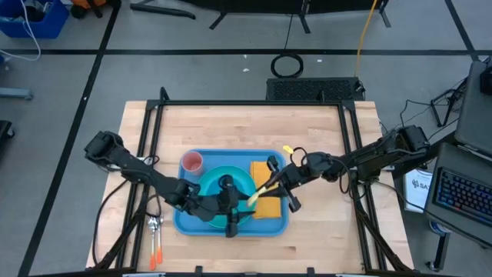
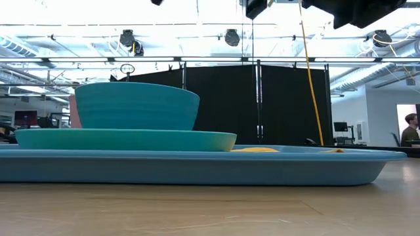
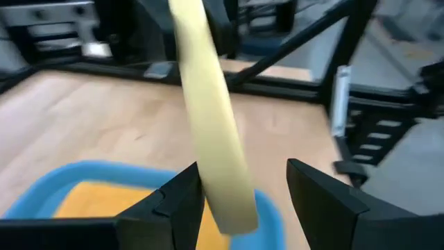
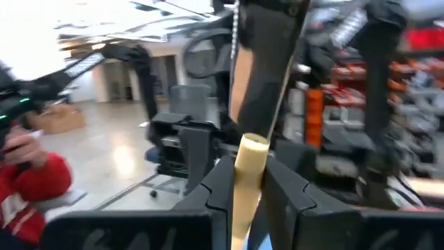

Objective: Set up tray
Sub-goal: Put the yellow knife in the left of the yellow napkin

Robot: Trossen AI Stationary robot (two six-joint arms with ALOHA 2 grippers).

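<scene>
Black curtain panels (image 2: 262,105) stand behind the wooden table (image 2: 210,210), under bright ceiling lights (image 2: 230,36).

My tray (image 1: 184,223) is blue, carrying a teal plate (image 1: 238,178) with a teal bowl (image 2: 136,105), a pink cup (image 1: 191,161) and an orange-yellow napkin (image 1: 265,206). The utensil handle (image 3: 211,132) between my dark fingers (image 3: 177,205) is pale yellow (almost cream). The table (image 1: 231,127) is light wood.
</scene>
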